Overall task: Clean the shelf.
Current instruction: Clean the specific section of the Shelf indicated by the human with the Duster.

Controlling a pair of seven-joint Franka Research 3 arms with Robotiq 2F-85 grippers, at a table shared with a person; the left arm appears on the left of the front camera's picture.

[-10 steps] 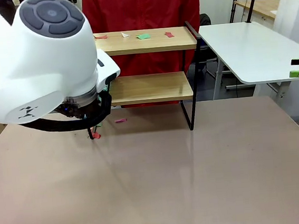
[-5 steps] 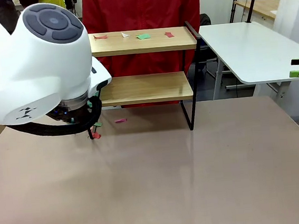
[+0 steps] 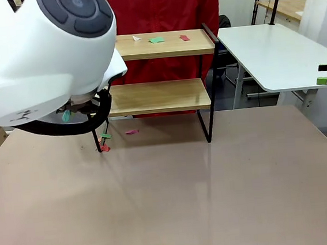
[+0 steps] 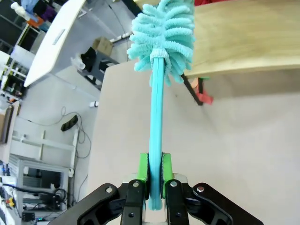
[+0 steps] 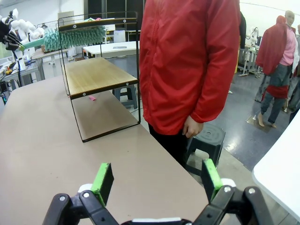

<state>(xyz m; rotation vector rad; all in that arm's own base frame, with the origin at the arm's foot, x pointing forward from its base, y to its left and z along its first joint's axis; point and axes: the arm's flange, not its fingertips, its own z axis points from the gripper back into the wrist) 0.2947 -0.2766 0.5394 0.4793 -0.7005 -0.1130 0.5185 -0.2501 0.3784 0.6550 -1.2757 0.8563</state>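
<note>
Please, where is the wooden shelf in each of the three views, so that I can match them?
Front view: the shelf is at upper centre, its left end behind the white arm.
Left wrist view: the shelf is at upper right, one board and a black leg.
Right wrist view: the shelf is at upper left.
Shared landmark: the teal duster at the shelf's end, in both wrist views.

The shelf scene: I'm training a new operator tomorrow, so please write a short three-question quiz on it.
1. True or false: the left end effector is shut on the teal duster.
2. The right end effector is: A open and empty, B holding a cloth, C shut on a scrap.
3. Fill in: the green scrap lies on the shelf's ___ board.
Key: 1 true; 2 A; 3 top.
</note>
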